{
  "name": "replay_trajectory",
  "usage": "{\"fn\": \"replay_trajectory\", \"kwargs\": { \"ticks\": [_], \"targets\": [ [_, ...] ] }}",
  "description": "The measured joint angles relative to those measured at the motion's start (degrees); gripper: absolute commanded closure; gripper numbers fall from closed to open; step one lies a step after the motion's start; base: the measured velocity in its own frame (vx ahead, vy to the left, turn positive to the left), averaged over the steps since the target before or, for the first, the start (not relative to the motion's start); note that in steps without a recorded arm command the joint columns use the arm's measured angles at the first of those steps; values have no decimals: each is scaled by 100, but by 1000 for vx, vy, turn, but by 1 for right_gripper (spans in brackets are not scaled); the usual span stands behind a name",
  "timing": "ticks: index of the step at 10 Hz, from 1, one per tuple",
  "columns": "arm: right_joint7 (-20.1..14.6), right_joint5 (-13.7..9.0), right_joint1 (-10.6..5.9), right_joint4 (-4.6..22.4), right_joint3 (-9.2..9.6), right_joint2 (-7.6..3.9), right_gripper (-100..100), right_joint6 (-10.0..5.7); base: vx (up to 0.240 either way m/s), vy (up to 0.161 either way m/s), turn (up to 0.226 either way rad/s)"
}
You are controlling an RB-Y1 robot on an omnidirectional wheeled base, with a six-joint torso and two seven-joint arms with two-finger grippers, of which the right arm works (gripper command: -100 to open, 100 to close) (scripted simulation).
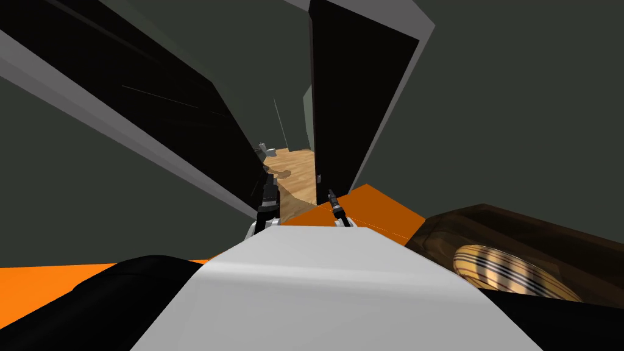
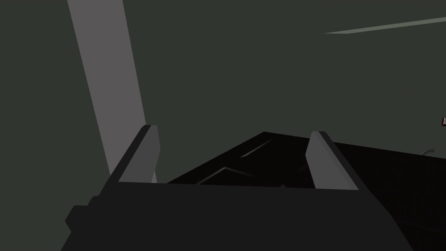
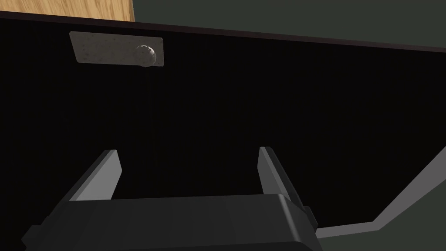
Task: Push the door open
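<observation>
A black door leaf [image 1: 356, 109] stands ajar on the right of a narrow gap, and my right gripper [image 1: 332, 195] hovers at its lower edge. In the right wrist view this door [image 3: 217, 109] is a flat black face just past my open right gripper [image 3: 187, 167], with a grey handle plate and knob [image 3: 147, 54] further along it. A second black panelled leaf [image 1: 158, 91] with a grey frame strip [image 1: 122, 131] flanks the gap's left side. My left gripper [image 1: 269, 183] is beside it, open [image 2: 235, 157], with that black panel [image 2: 278, 161] beyond its fingers.
Through the gap lies a wooden floor [image 1: 295, 170] with a small grey object [image 1: 263, 147] far off. I stand on an orange floor [image 1: 372, 210]. Dark brown furniture [image 1: 524, 234] carrying a striped round thing [image 1: 506, 271] sits close at the right, a black shape [image 1: 91, 304] at the lower left.
</observation>
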Motion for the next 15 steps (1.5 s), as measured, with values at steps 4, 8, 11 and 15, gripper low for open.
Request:
{"fn": "replay_trajectory", "kwargs": {
  "ticks": [4,8,11,15],
  "targets": [
    [-1,0,0,5,1,-1,-100,-2,-1,1,5],
    [-19,0,26,27,18,-20,-100,-1,64,2,5],
    [-66,-6,18,290,56,-26,-100,-82,133,0,22],
    [-109,-10,19,492,93,-1,-100,-130,167,-77,157]
  ]
}}
